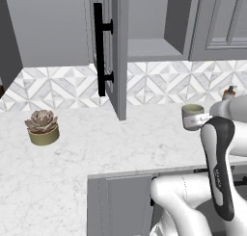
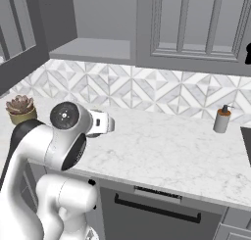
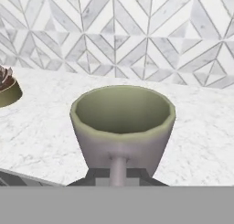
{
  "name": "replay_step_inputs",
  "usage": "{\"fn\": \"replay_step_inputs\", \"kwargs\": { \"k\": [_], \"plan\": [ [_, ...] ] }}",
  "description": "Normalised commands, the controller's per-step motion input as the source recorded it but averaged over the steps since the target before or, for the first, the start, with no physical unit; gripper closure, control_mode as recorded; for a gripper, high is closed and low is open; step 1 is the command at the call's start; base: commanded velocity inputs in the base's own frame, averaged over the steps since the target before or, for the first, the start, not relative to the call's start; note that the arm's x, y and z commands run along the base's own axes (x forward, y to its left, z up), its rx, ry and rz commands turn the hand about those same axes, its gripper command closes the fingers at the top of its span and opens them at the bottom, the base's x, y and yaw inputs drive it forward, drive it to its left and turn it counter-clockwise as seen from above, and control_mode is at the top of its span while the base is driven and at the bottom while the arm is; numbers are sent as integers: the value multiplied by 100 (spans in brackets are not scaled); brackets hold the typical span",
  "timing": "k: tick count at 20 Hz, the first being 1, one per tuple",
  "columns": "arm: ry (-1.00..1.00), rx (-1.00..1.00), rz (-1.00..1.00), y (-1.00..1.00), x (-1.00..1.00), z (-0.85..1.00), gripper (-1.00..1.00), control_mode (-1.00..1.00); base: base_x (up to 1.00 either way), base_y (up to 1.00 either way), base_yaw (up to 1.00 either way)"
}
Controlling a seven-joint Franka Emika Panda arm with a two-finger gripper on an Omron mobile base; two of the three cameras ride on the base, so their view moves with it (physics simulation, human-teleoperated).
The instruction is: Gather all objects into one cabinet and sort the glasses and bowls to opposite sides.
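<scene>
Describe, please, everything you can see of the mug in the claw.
The mug is grey-taupe with a lighter, greenish rim and inside, glazed-looking, with a slim handle facing the hand camera. It is empty and upright, held by the shut claw at the handle side, above the marble counter, right of the open cabinet door.

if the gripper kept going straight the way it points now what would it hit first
Probably the marble counter. The gripper is shut on the grey-taupe mug's handle and points forward and down toward that counter; nothing stands between, though depth is unclear.
</scene>
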Motion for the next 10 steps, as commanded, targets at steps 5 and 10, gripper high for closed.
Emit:
{"fn": "replay_step_inputs", "kwargs": {
  "k": [5,10],
  "plan": [
    [2,-2,3,0,0,-2,100,-100,0,0,0],
    [0,0,0,0,0,0,100,100,0,0,0]
  ]
}}
